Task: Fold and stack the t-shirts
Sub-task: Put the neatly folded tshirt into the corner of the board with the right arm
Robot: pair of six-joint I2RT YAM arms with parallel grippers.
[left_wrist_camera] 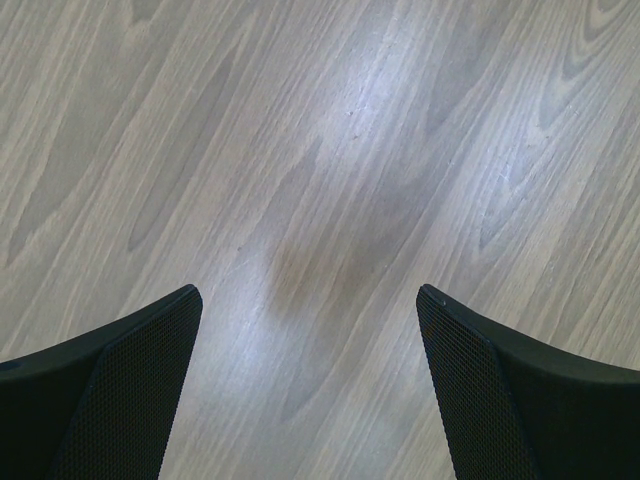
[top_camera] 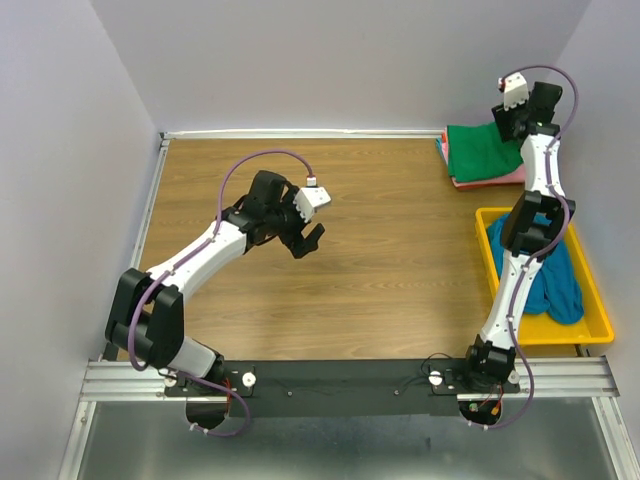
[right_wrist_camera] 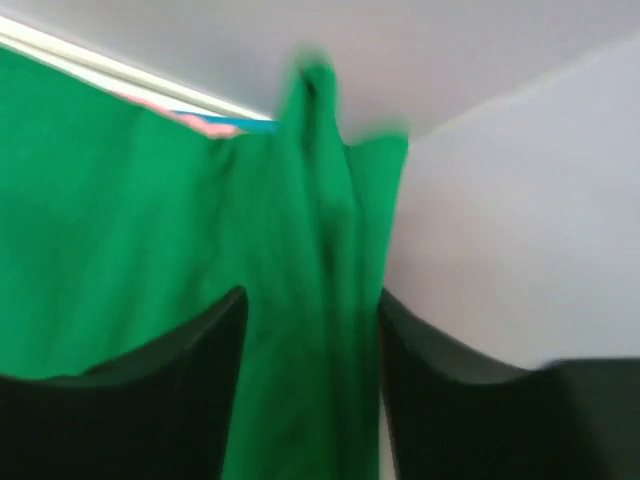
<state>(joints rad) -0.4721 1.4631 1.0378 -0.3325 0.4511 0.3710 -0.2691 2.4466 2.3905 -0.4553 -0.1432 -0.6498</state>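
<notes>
Hovering over bare wood of the surface [top_camera: 380, 270] with the left claw [top_camera: 308, 240] [left_wrist_camera: 310, 295], fingers [left_wrist_camera: 100, 400] spread wide and gripping nothing. Saw only wood grain directly beneath that claw in the left wrist view. Held the right claw [top_camera: 505, 118] [right_wrist_camera: 310, 300] up in the far right corner, close against the wall. Was letting go there of a raised fold of the dark green t-shirt [top_camera: 480, 150] [right_wrist_camera: 120, 200], running from between the two fingers up to a peak ahead of the claw; blurred in the right wrist view, so judged the release from the fingers opening. Found the rest of that shirt spread below and to the left of the right claw, lying on top of the pink t-shirt [top_camera: 515, 176] [right_wrist_camera: 190, 120], shown only as a thin edge past the green. Noted the teal-blue t-shirt [top_camera: 555, 285] crumpled in the yellow tray [top_camera: 545, 332], well behind the right claw toward its arm's base and partly hidden by that arm. Counted all three shirts well off to the right of the left claw.
</notes>
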